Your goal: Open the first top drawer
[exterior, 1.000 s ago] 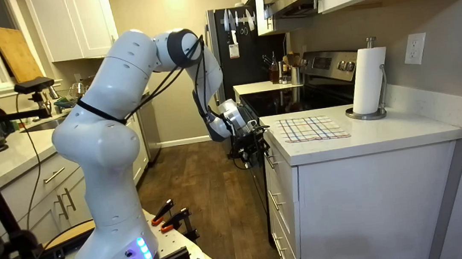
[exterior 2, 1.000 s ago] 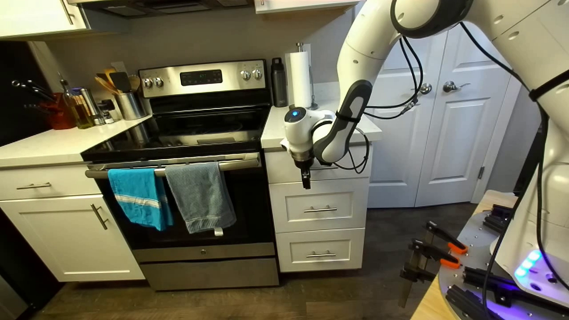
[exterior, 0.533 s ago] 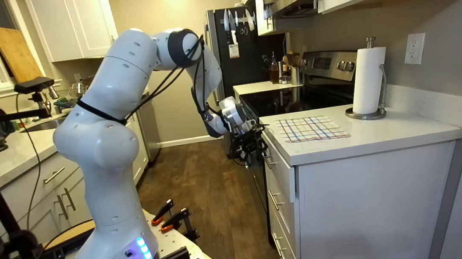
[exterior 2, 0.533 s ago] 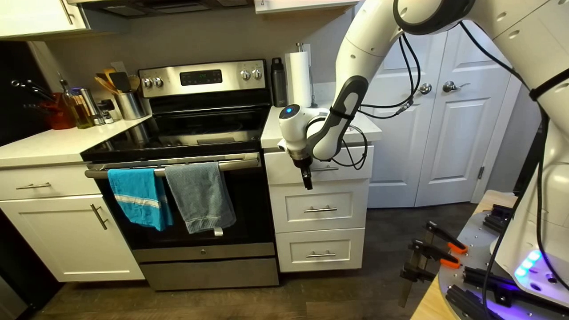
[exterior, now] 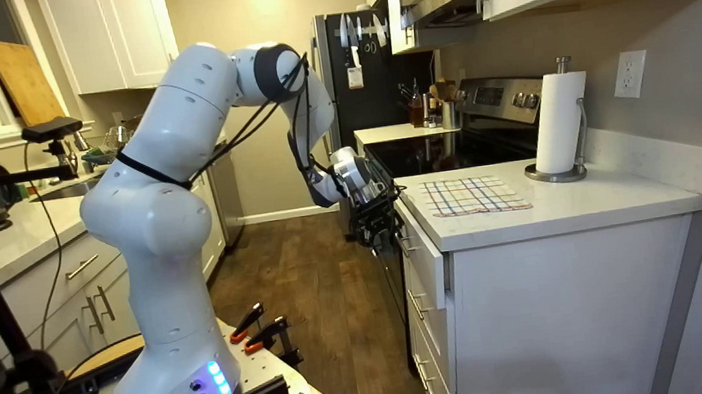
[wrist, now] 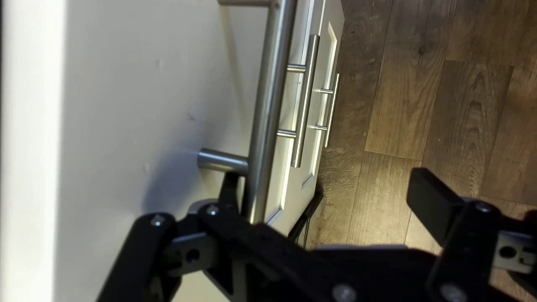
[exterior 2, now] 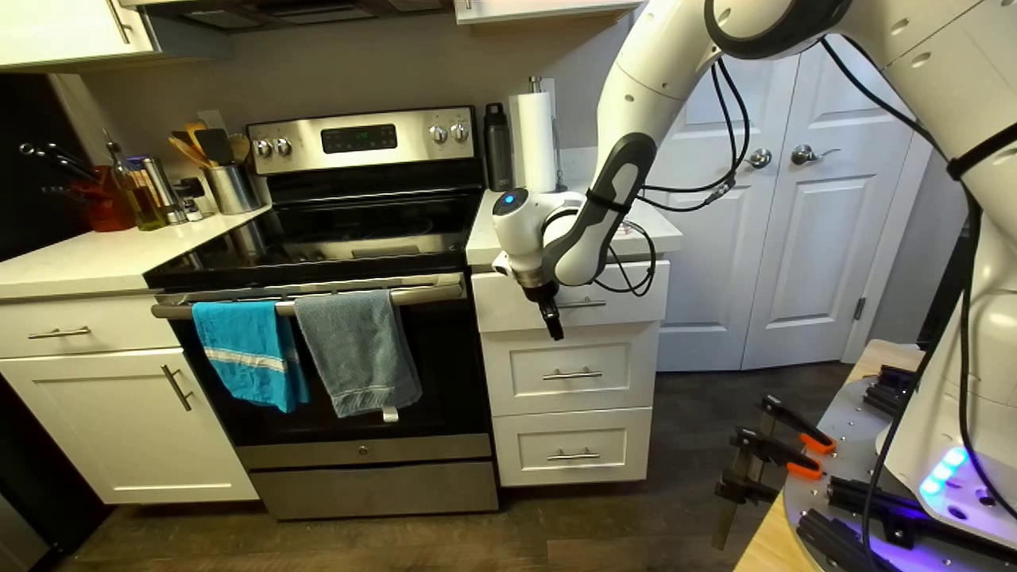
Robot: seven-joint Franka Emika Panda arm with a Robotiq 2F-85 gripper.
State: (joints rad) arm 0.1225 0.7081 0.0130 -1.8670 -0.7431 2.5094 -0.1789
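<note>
The first top drawer stands a little way out of the cabinet; its white front shows in both exterior views (exterior: pixel 423 254) (exterior 2: pixel 628 300), and its wooden inner box is hidden. In the wrist view its front (wrist: pixel 138 84) fills the left side, with its steel bar handle (wrist: pixel 268 105) in front of it. My gripper (wrist: pixel 331 195) is open. One finger is hooked behind the end of the handle bar, between bar and drawer front; the other finger is out over the floor. In both exterior views the gripper (exterior: pixel 385 219) (exterior 2: pixel 554 324) is at the drawer's stove-side end.
Two lower drawers (exterior 2: pixel 572 373) (exterior 2: pixel 572 453) are shut below. The stove (exterior 2: pixel 357 254) with two hanging towels (exterior 2: pixel 357 349) stands beside the drawers. A checked cloth (exterior: pixel 475 196) and a paper towel roll (exterior: pixel 562 122) are on the counter (exterior: pixel 574 212) above.
The top drawer's front has moved out from the cabinet, opening a gap at its side. My gripper has moved out with it, away from the cabinet, and tilted slightly.
</note>
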